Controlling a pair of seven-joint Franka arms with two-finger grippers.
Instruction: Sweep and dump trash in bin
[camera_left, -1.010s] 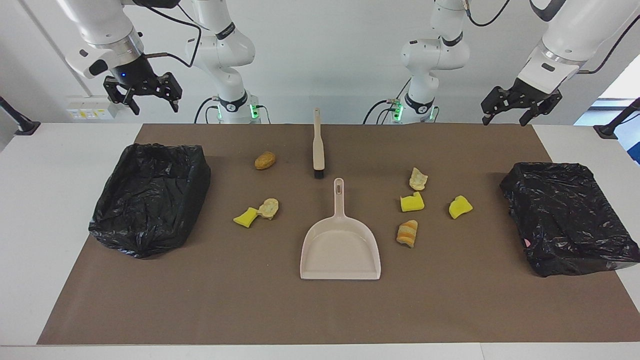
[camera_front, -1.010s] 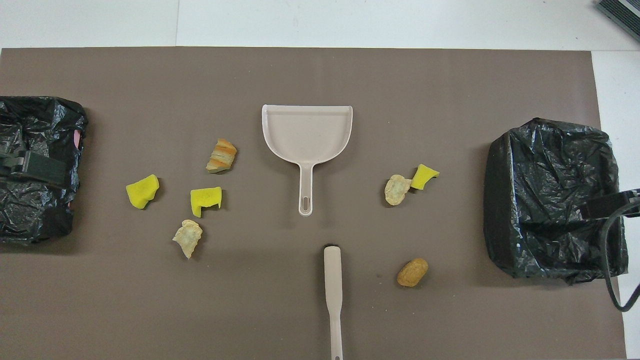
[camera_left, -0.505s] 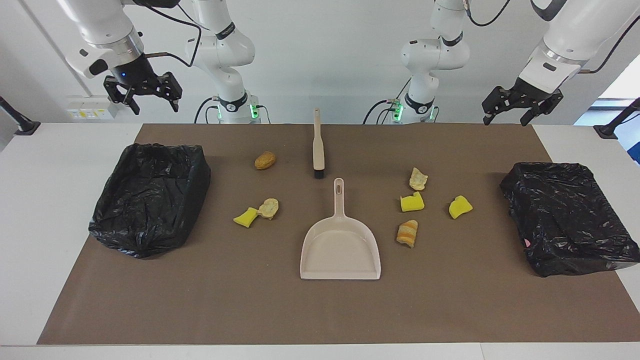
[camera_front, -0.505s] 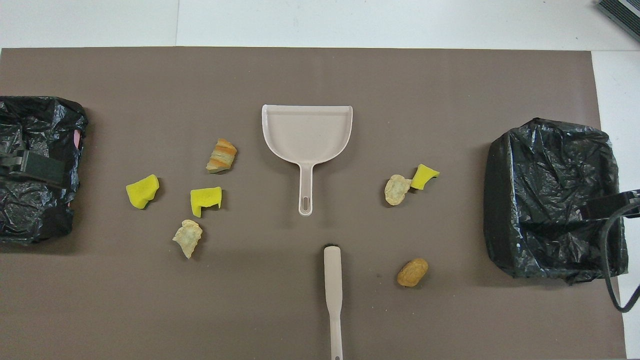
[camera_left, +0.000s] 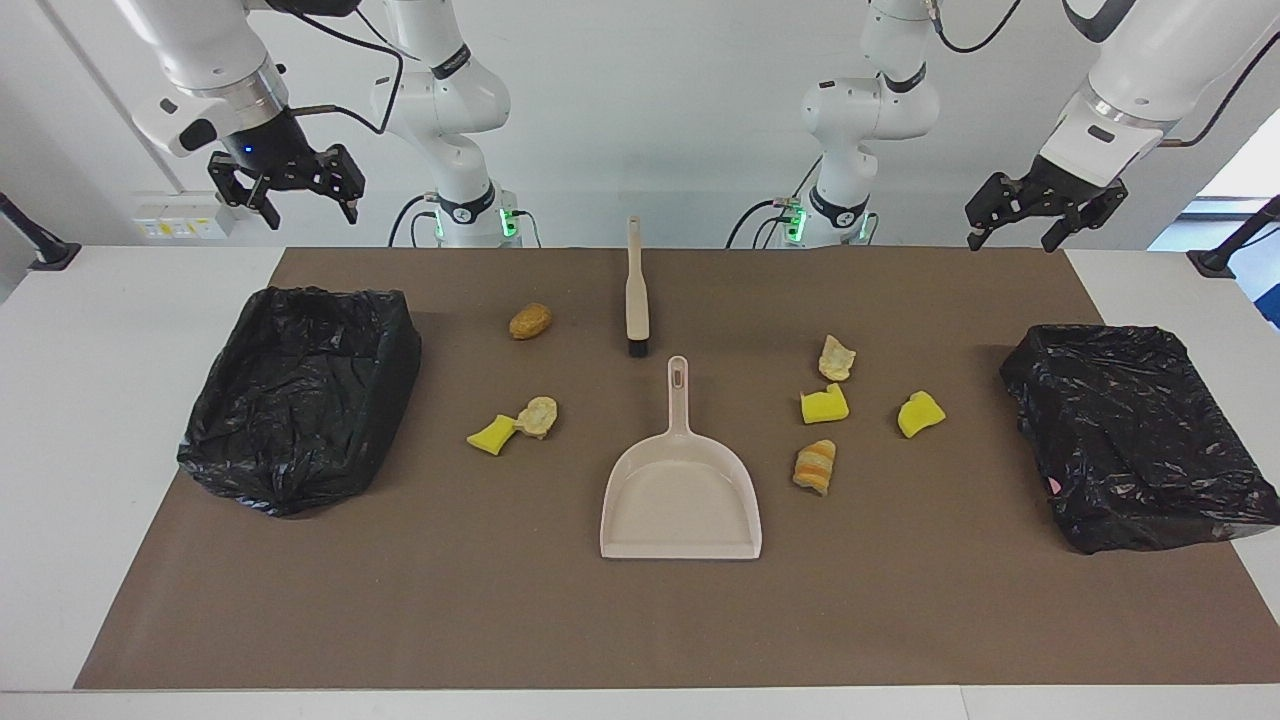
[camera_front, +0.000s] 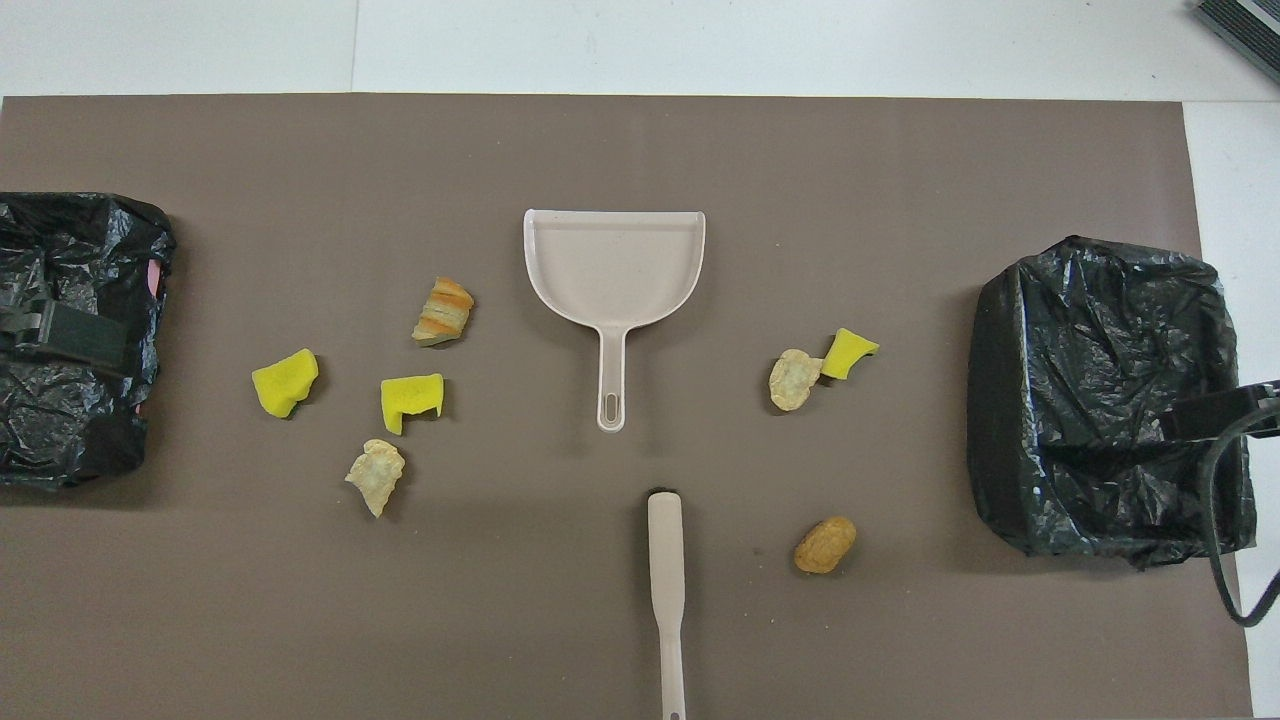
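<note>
Several scraps of trash lie on the brown mat. A brown lump (camera_left: 530, 321), a yellow sponge chunk (camera_left: 491, 435) and a tan lump (camera_left: 537, 416) lie toward the right arm's end. A tan lump (camera_left: 836, 358), two yellow chunks (camera_left: 824, 404) (camera_left: 920, 414) and an orange-striped roll (camera_left: 815, 466) lie toward the left arm's end. Two black-bagged bins (camera_left: 300, 400) (camera_left: 1130, 430) stand at the mat's ends. My right gripper (camera_left: 308, 205) hangs open and empty high over one bin. My left gripper (camera_left: 1012, 235) hangs the same way over the other.
A beige dustpan (camera_left: 680, 500) lies mid-mat with its handle pointing toward the robots. Nearer to the robots, in line with that handle, lies the beige hand brush (camera_left: 636, 290), bristles toward the pan. Bare white table (camera_left: 100, 450) borders the mat.
Both raised grippers have stayed still over their bins. Nothing on the mat has moved.
</note>
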